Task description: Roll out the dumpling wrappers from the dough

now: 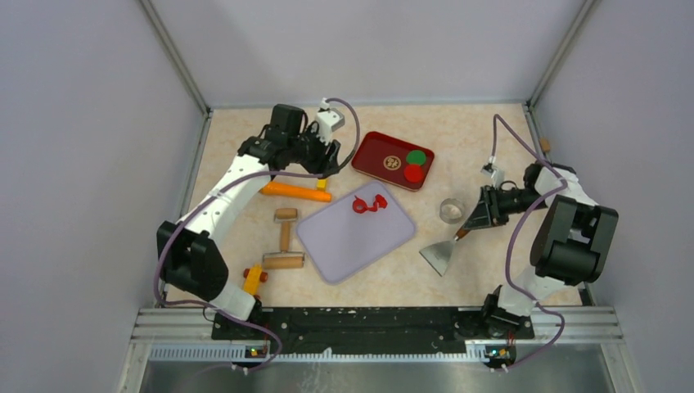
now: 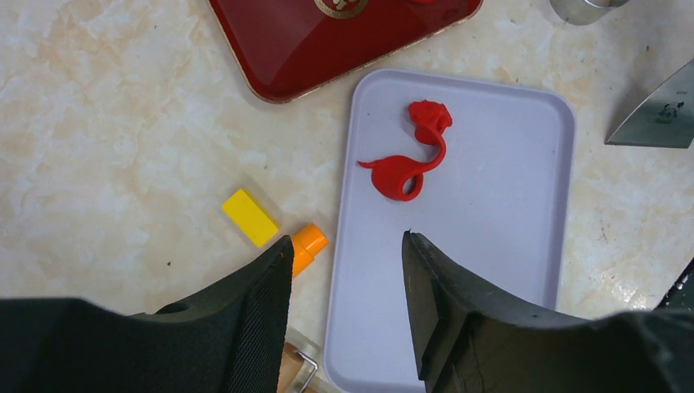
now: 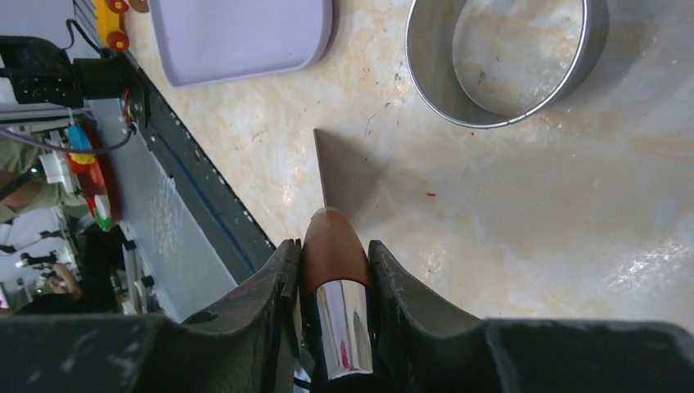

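The table (image 1: 458,139) is carrying a lilac board (image 1: 360,237) at its middle, turned at a slant. A dark red tray (image 1: 376,151) is lying just beyond the board's far edge.

The left gripper (image 2: 348,246) is hanging over the table by the board's far left side. Its jaws are standing apart with nothing between them. The right gripper (image 3: 333,246) is squeezing the brown handle of a scraper (image 1: 438,255). The blade is angling down toward the near left and touching the table right of the board.

A wooden rolling pin (image 1: 283,260) is lying left of the board. An orange tool (image 1: 290,191) with a yellow block (image 2: 251,217) at its end is lying by the far left corner, under the left fingers (image 2: 262,295). A metal ring cutter (image 1: 452,210) is standing between the tray and the scraper.

The dough (image 2: 409,160) is sitting on the far part of the board as a curly red scrap. Its long axis is running roughly along the far edge, a looped end to one side and a curled lump at the other.

One of the dumpling wrappers (image 1: 414,173), a round red disc, is resting on the tray's right end, touching a green disc (image 1: 418,157).
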